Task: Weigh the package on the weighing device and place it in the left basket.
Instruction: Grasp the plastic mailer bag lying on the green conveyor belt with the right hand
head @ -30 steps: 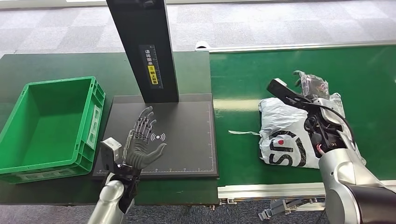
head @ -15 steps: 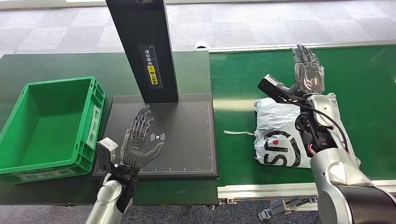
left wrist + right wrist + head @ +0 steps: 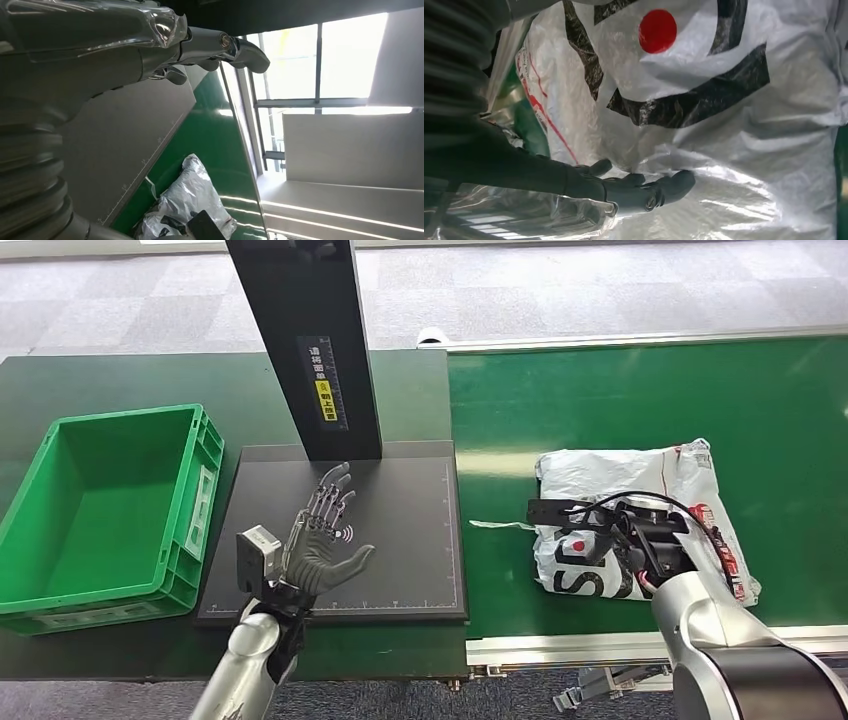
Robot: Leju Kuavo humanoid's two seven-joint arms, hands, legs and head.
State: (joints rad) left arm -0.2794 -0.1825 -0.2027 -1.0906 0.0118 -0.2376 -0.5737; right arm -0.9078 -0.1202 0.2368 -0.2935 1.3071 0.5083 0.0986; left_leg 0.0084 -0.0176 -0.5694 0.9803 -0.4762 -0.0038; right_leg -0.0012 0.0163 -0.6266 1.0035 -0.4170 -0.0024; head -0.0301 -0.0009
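Early stage, by the look of it: package (image 3: pixel 620 490) at centre right of the head view, flat on the green conveyor belt (image 3: pixel 790 390), apart from the black weighing device (image 3: pixel 400 530) at centre, whose platform carries nothing but a wireless mark. Not yet weighed, then, and not yet in the green basket (image 3: pixel 60 510) at the left of the frame, seemingly bare inside. Right robot hand (image 3: pixel 644 192) pressed flat against the white printed plastic in the right wrist view, dark fingers (image 3: pixel 674 182) stretched along the wrapping; open, not gripping, with the wrist covering it in the head view. Left robot hand (image 3: pixel 325 540) poised above the platform, palm turned inward, fingers spread, holding nothing. Left to do, judging from this: secure the package, carry it across onto the platform, let it register, then on to the basket.
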